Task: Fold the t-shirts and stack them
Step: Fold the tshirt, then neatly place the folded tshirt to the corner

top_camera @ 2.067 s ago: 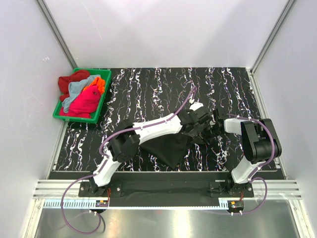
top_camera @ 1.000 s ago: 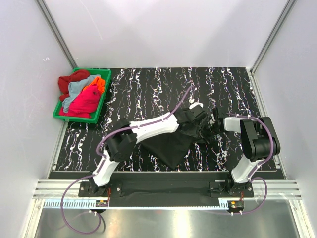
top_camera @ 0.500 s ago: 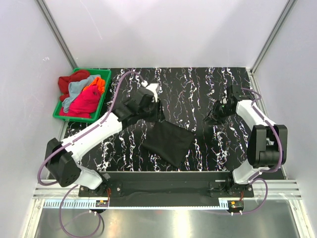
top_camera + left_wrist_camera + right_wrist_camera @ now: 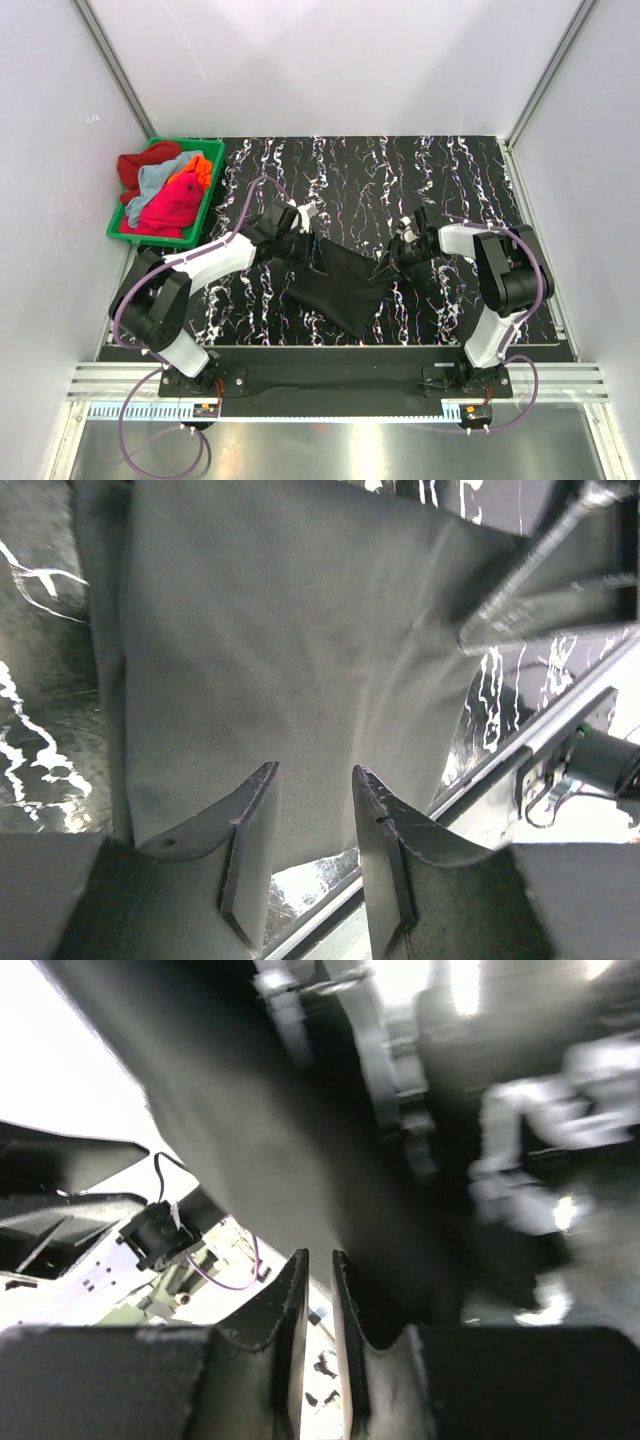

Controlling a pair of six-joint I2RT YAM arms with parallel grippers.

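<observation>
White walls (image 4: 330, 60), black marbled table (image 4: 400, 170)

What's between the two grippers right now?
The black t-shirt, stretched between the left gripper and the right gripper; the top view shows it best.

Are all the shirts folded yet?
Nothing finished: no folded stack shows anywhere. In hand: the black cloth t-shirt lies part-folded on the table, the left arm's fingers and right arm's fingers at opposite sides of it. Left: the red, light blue, orange and pink shirts heaped in the green plastic bin.
</observation>
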